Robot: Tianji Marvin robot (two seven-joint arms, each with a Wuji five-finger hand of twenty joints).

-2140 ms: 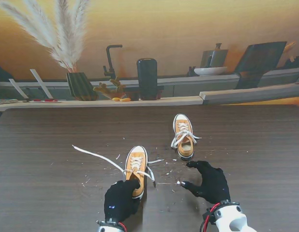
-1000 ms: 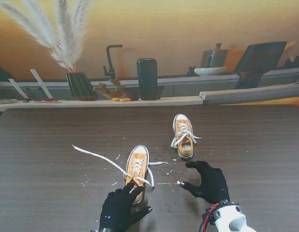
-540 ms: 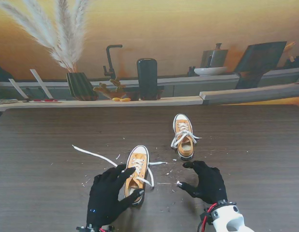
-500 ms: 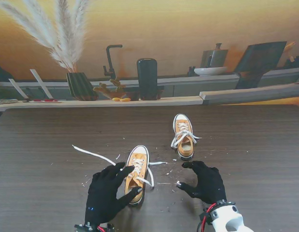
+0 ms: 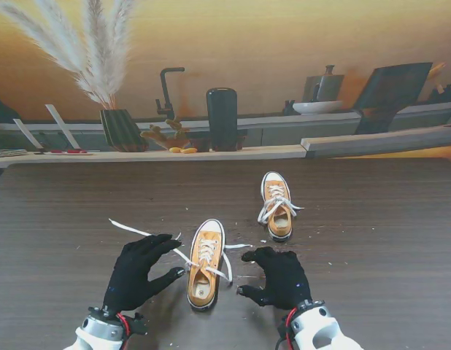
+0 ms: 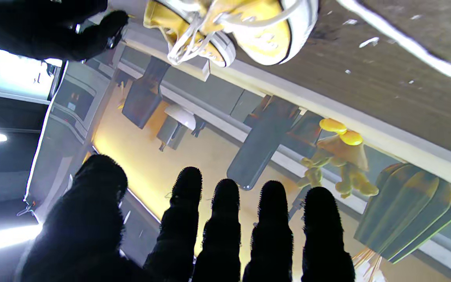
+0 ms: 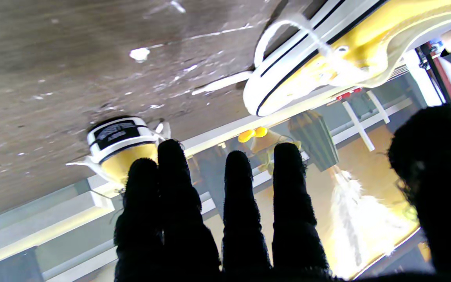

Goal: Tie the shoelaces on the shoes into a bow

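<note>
A: Where do the hands stand?

B: The left hand (image 5: pixel 136 271) hovers just left of the near shoe (image 5: pixel 205 264), fingers spread, grasping nothing. Its fingertips (image 5: pixel 166 238) are well above the long left lace (image 5: pixel 141 232), not touching it. In the left wrist view the fingers (image 6: pixel 225 219) are all apart with nothing between them.

A: And the other one?

B: The right hand (image 5: pixel 278 278) hovers just right of that shoe, also released, its fingers (image 7: pixel 245 203) extended and bare in the right wrist view. The short right lace end (image 5: pixel 236 246) lies on the table (image 5: pixel 58 219) just beyond its fingertips.

A: So how far along is the tying?

B: Judging by the laces, the far shoe (image 5: pixel 277 205), right of centre and farther back, already carries looped laces (image 5: pixel 273 207) over its tongue; it looks tied, though the knot is too small to confirm. The near shoe is untied: one lace trails far to the left across the wood, the other pokes out to the right.

A: What is left, then?

B: Probably the whole bow on the near shoe: taking up both ends, crossing them, looping and pulling tight. Neither end is held yet.
</note>
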